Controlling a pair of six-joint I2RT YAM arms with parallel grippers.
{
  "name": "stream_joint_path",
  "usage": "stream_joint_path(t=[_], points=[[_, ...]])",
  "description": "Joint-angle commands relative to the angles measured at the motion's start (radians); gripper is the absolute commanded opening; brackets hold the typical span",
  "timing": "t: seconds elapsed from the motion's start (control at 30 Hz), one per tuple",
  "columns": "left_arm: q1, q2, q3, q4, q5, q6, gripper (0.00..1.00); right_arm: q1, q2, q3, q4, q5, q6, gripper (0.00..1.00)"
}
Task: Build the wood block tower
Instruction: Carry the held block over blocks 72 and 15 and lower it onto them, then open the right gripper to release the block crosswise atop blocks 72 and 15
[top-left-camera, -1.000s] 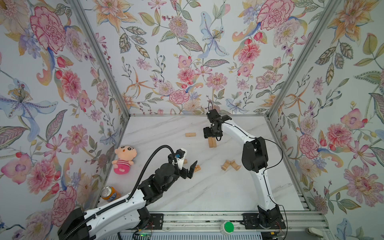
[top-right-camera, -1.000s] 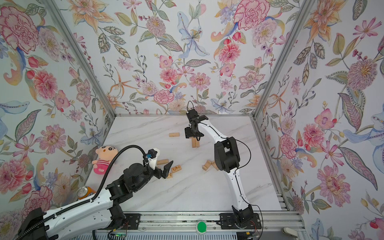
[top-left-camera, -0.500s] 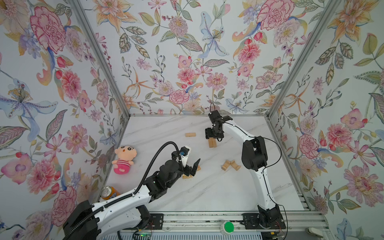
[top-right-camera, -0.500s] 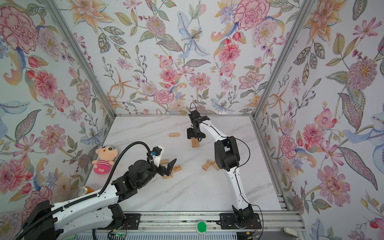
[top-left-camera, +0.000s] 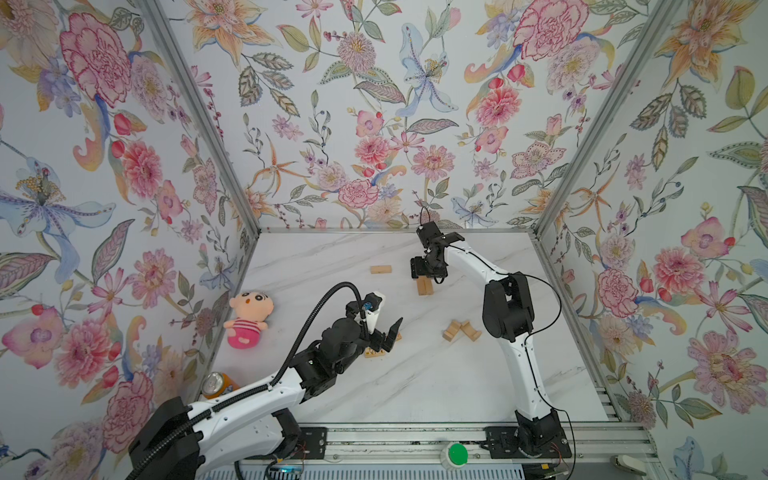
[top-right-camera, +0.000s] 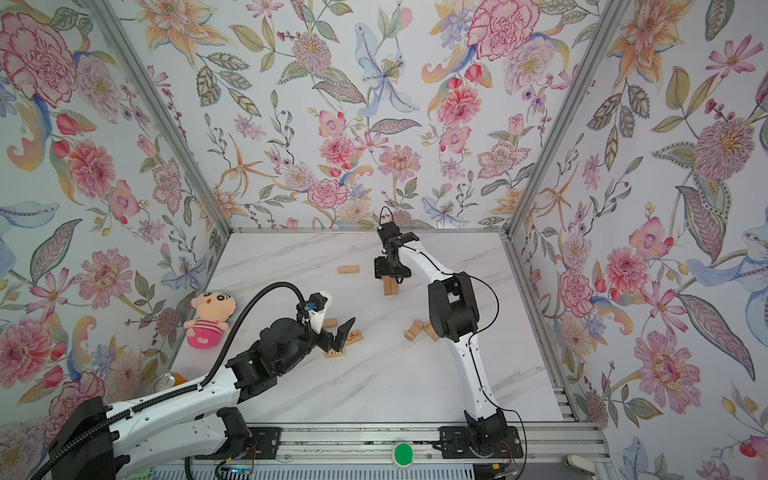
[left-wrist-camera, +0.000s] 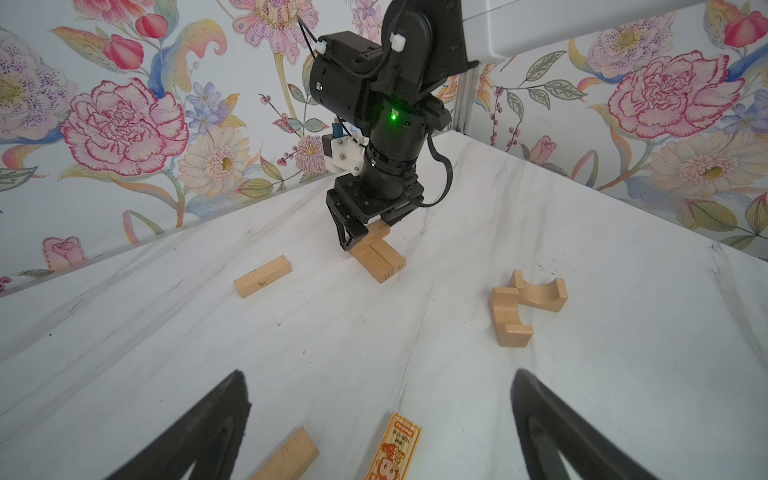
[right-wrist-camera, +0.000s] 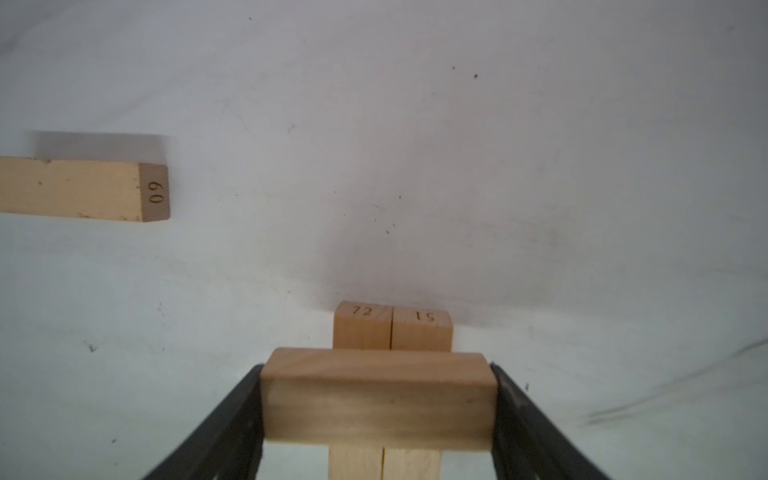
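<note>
Flowered walls (top-left-camera: 374, 104) close in a white marble table (top-left-camera: 415, 386) on three sides. In both top views we see the right gripper (top-left-camera: 427, 276) reaching to the far middle of the table, pointing down over the tower (top-left-camera: 424, 287), a low start of tan bars. A loose bar (top-left-camera: 380, 269) lies to its left, apart from it. Two notched blocks (top-left-camera: 461, 330) lie touching each other nearer us on the right. The left gripper (top-left-camera: 384, 332) hangs spread wide above a printed bar (top-left-camera: 374, 353) near the middle, holding nothing. A pink doll (top-left-camera: 247, 318) lies at the left edge, and an orange can (top-left-camera: 216, 384) sits nearer, in the left corner. From the left wrist we look between the two spread fingers (left-wrist-camera: 199, 432) at the printed bar and a plain bar (left-wrist-camera: 286, 457) beside it, neither touched. From the right wrist we see the crossbar (right-wrist-camera: 380, 399) pinched by its ends between the right gripper's jaws, lying square across two bars set side by side and touching.
</note>
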Motion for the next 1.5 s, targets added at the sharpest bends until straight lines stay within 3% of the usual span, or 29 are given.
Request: stream_joint_path(t=[0.0, 0.5, 0.6, 0.73, 0.87, 1.17, 1.47], points=[[0.019, -0.015, 0.019, 0.010, -0.016, 0.026, 0.99, -0.005, 0.033, 0.006, -0.016, -0.007, 0.015, 0.69], [0.031, -0.034, -0.001, 0.015, -0.011, 0.020, 0.99, -0.011, 0.053, 0.006, -0.016, -0.011, 0.018, 0.72], [0.031, -0.037, -0.005, 0.015, -0.010, 0.018, 0.99, -0.012, 0.052, 0.006, -0.017, -0.017, 0.017, 0.78], [0.034, -0.038, -0.007, 0.015, -0.005, 0.019, 0.99, 0.001, 0.035, 0.011, -0.015, -0.026, -0.011, 0.93], [0.035, -0.034, -0.006, 0.004, -0.011, 0.023, 0.99, 0.022, -0.003, 0.021, -0.016, 0.008, -0.040, 1.00], [0.037, -0.081, -0.009, -0.030, -0.026, 0.016, 0.99, 0.052, -0.112, -0.001, -0.017, 0.048, -0.043, 0.99], [0.037, -0.215, -0.058, -0.096, -0.032, -0.046, 0.99, 0.077, -0.214, -0.114, -0.015, 0.117, -0.026, 0.99]])
